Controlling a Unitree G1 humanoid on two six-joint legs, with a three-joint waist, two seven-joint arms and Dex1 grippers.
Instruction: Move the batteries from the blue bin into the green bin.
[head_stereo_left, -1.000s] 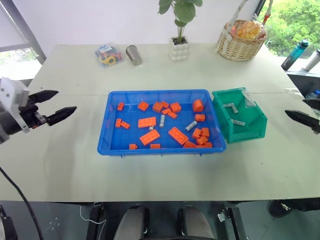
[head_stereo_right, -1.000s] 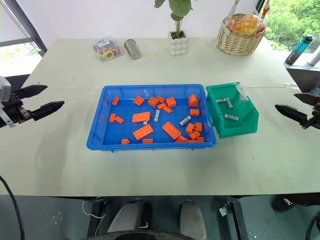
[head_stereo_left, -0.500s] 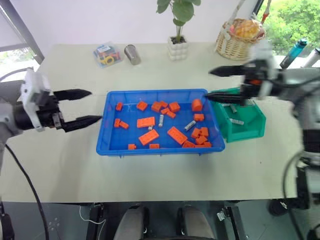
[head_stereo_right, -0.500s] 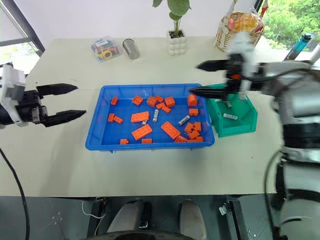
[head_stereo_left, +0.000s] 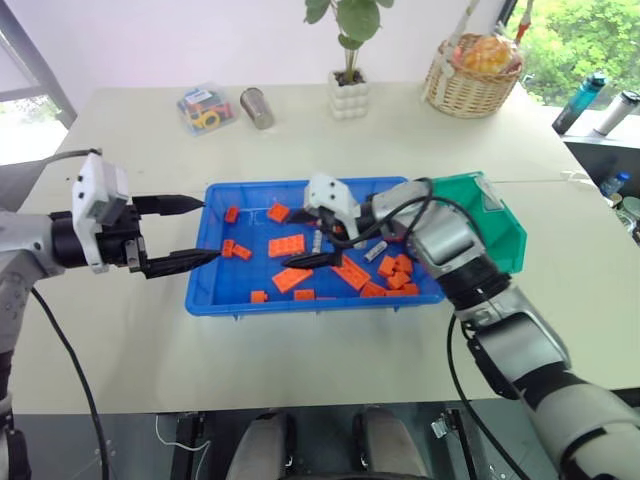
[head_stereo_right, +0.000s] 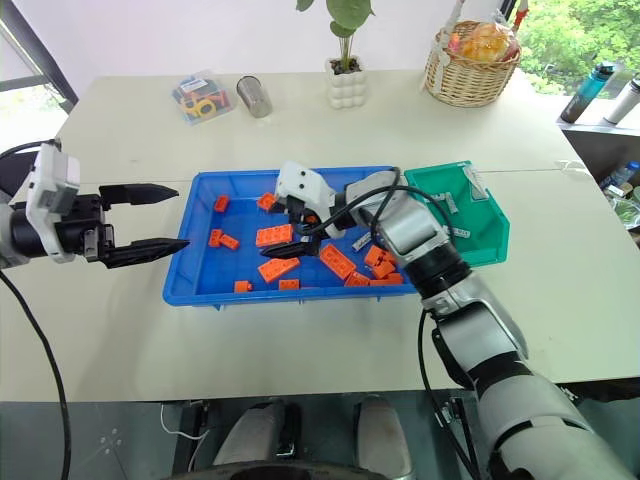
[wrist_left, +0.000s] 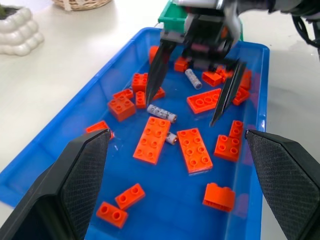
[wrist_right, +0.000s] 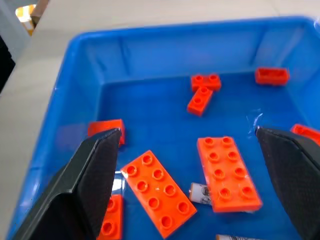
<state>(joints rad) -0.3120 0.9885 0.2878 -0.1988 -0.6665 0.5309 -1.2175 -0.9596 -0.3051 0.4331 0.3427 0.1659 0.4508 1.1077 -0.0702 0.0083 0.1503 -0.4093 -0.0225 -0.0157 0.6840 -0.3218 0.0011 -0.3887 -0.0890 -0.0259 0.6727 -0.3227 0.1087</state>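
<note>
The right gripper (wrist_left: 192, 82), jaws spread wide, is hovering directly over a small silver-grey cylindrical battery (wrist_left: 161, 113) lying crosswise between its fingertips in the shallow bright-blue plastic bin (head_stereo_left: 200, 290), while the open, empty left gripper (head_stereo_left: 185, 232) is idling at the bin's left rim.

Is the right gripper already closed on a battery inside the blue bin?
No. The right gripper hangs open over the blue bin, fingers spread apart above a battery, nothing between them.

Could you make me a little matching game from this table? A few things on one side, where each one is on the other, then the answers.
Things:
1. right gripper
2. left gripper
3. wicker basket
4. green bin

Places:
A. far right corner of the table
B. over the middle of the blue bin
C. touching the blue bin's right end
D. at the blue bin's left edge

Pairs: 1-B, 2-D, 3-A, 4-C
</note>
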